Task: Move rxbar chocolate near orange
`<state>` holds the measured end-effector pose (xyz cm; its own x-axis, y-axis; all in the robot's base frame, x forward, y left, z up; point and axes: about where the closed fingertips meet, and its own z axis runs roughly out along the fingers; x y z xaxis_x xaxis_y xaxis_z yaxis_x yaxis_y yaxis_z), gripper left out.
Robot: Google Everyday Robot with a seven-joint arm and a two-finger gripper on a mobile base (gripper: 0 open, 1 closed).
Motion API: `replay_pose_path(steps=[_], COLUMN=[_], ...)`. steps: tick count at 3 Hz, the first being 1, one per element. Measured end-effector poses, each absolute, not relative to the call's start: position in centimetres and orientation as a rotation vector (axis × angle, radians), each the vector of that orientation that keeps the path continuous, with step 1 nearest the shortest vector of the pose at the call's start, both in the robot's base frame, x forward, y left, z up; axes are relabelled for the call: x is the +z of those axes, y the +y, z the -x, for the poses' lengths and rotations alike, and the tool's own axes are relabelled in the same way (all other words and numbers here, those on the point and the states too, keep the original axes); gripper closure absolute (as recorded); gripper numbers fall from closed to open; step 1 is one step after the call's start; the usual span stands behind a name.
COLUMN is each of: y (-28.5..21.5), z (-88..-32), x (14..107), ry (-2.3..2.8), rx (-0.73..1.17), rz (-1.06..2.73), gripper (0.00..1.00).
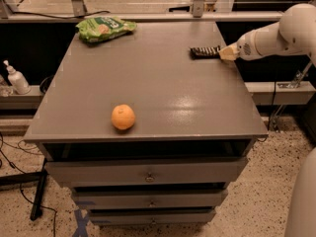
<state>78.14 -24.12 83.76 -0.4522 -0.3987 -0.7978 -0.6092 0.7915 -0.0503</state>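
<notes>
The rxbar chocolate (204, 52) is a dark, narrow bar with pale lettering. It lies flat near the far right edge of the grey table top (163, 88). My gripper (227, 52) comes in from the right on a white arm, and its cream tip is at the bar's right end, touching or almost touching it. The orange (123, 117) sits alone near the table's front edge, left of centre. It is far from both the bar and the gripper.
A green crinkly snack bag (104, 28) lies at the far left corner of the table. Drawers (148, 174) run below the table top. A white pump bottle (16, 78) stands on a low shelf at the left. A metal frame runs behind the table.
</notes>
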Motion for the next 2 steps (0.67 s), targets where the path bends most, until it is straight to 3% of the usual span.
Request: replay_pose_path(steps=[1,2], y=[-24.36,-24.39], z=[-77.92,-77.63], x=[83.74,84.31], ry=[2.111,2.105], rx=[0.304,0.309], rz=[0.736,0.73], gripper=[1.0,1.0])
